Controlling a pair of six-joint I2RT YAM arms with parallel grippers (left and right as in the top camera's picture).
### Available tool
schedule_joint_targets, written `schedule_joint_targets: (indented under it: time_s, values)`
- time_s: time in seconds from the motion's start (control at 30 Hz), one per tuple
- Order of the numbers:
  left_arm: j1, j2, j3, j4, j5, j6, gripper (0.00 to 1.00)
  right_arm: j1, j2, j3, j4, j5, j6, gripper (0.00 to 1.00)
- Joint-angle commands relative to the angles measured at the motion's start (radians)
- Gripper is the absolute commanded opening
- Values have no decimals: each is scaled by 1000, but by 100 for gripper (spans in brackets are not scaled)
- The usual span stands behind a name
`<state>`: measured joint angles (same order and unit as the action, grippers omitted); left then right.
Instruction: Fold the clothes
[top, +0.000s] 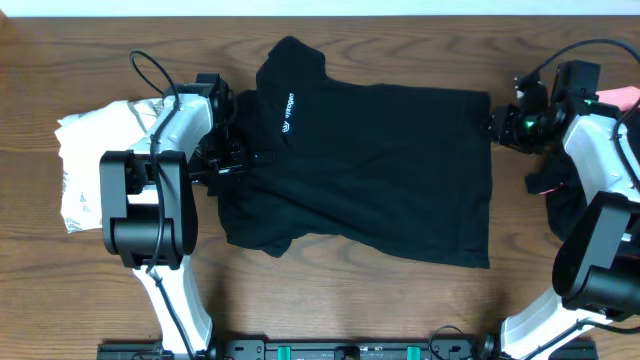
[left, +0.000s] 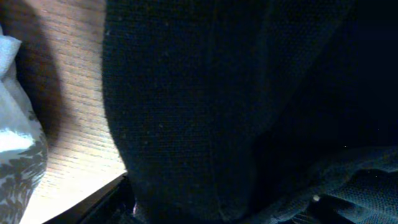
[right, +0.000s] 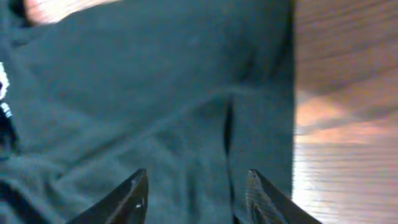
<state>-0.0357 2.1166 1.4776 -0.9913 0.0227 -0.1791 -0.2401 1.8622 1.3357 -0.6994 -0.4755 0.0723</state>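
A black short-sleeved shirt (top: 370, 170) with a small white logo (top: 288, 112) lies spread on the wooden table (top: 330, 310). My left gripper (top: 226, 150) is at the shirt's left edge by the collar. In the left wrist view black fabric (left: 217, 93) fills the frame, bunches at the jaws and hides one of the fingers. My right gripper (top: 497, 124) is at the shirt's right edge. In the right wrist view its fingers (right: 196, 180) are spread apart over the shirt (right: 124, 93) near its edge, with nothing between them.
A white, grey-printed garment (top: 85, 170) lies crumpled at the far left, also in the left wrist view (left: 15, 143). A pink piece (top: 625, 97) and another black garment (top: 560, 185) lie at the right edge, under the right arm.
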Motion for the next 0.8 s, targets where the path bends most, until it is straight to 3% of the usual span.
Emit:
schedule_joint_targets:
  time_s: [0.0, 0.5, 0.6, 0.67, 0.77]
  values:
    - [-5, 28, -29, 15, -5, 2, 70, 1, 49, 1, -9, -75, -29, 50]
    - [-5, 28, -29, 21, -5, 3, 70, 45, 209, 0, 64, -82, -24, 49]
    - [-5, 28, -29, 29, -5, 2, 70, 45, 209, 0, 64, -82, -24, 43]
    - [-5, 28, -29, 29, -5, 2, 70, 45, 209, 0, 64, -82, -24, 34]
    - [-5, 28, -29, 29, -5, 2, 70, 45, 209, 0, 65, -82, -21, 34]
